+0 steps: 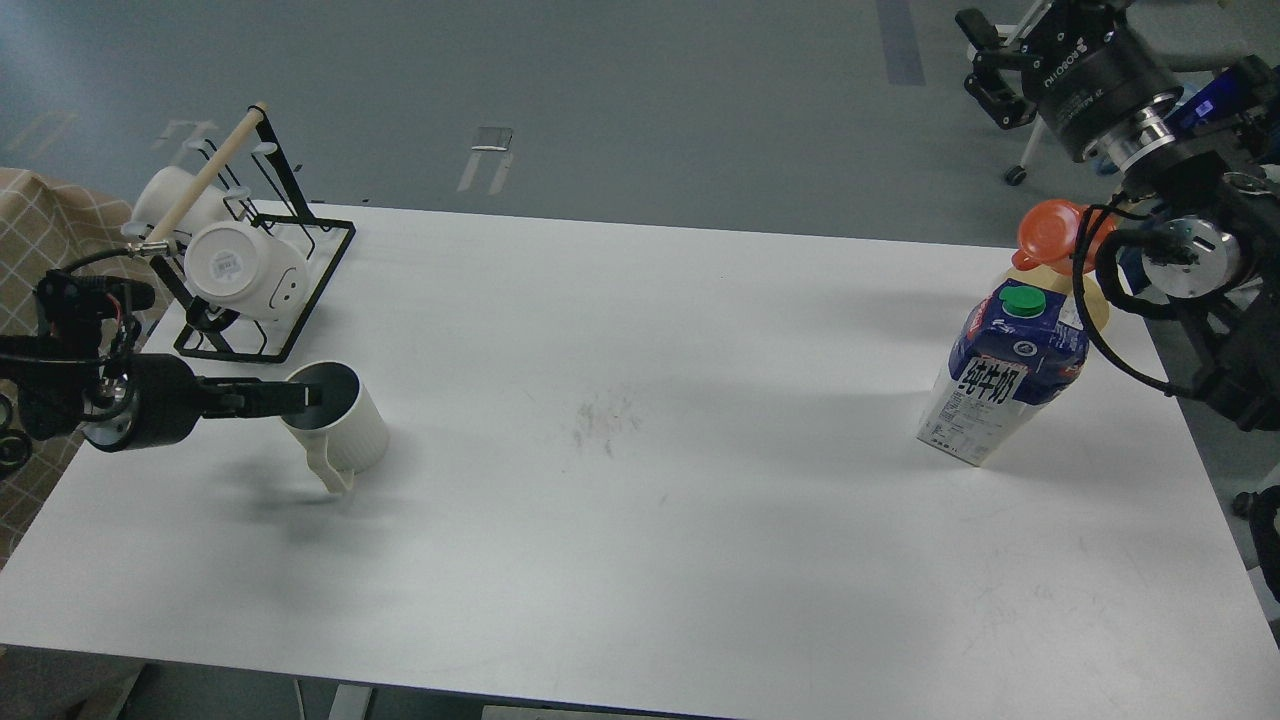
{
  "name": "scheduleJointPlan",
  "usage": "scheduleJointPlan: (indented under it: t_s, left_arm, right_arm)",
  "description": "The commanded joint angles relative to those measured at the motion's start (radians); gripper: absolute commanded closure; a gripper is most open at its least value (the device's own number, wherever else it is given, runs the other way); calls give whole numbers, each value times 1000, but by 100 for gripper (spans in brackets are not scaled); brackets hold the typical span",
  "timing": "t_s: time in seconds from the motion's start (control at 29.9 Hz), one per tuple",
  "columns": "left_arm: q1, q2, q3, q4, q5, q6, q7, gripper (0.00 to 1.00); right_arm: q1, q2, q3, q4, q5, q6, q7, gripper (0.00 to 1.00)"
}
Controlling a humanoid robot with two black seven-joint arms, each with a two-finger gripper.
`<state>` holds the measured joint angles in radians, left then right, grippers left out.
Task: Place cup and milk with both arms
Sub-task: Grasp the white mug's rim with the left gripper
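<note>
The cup (350,432), an off-white ribbed mug with a dark inside, is at the table's left, its handle pointing toward the front edge. My left gripper (298,398) reaches in from the left and is shut on the cup's near-left rim, with a finger inside the mug. I cannot tell whether the cup rests on the table or hangs just above it. The milk (1003,385), a blue and white carton with a green cap, stands at the right of the table. My right gripper (990,65) is raised far behind and above the milk, off the table, with its fingers apart and empty.
A black wire rack (300,290) with a wooden rod holds smooth white smiley mugs (245,268) at the back left, just behind the cup. A bottle with an orange cap (1052,232) stands right behind the milk. The white table (640,400) has a faint smudge in its middle.
</note>
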<state>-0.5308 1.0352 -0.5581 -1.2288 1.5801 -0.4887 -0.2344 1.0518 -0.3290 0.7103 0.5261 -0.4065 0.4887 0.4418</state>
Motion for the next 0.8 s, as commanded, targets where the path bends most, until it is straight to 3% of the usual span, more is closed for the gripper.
scheduleJointPlan:
  t_s: [0.0,0.13,0.17,0.23,0.3,0.37,0.4,0.77]
  left_arm:
    - [3,-4,6,0,6,0,1,15]
    - [6,-10,15,0,8,0,1,26]
    - [8,-17,17,0,9,0,1,36]
    - [8,-17,17,0,12,0,1,46]
    - [11,-17,18,-1,15,0,0,64]
    - [12,-14,33,-1,17,0,3,95]
    - [12,-14,35,-1,17,0,3,100]
    - [-5,-6,35,-17,21,0,6,100]
  right_arm:
    - [-1,-5,0,0,0,0,0,0]
    - [-1,-5,0,0,0,0,0,0]
    - [-1,-5,0,0,0,0,0,0]
    - [-3,-5,0,0,0,0,0,0]
    - [-3,-5,0,0,0,0,0,0]
    - [-9,-5,0,0,0,0,0,0]
    - [-9,-5,0,0,0,0,0,0]
    - [-10,-4,0,2,0,0,0,0]
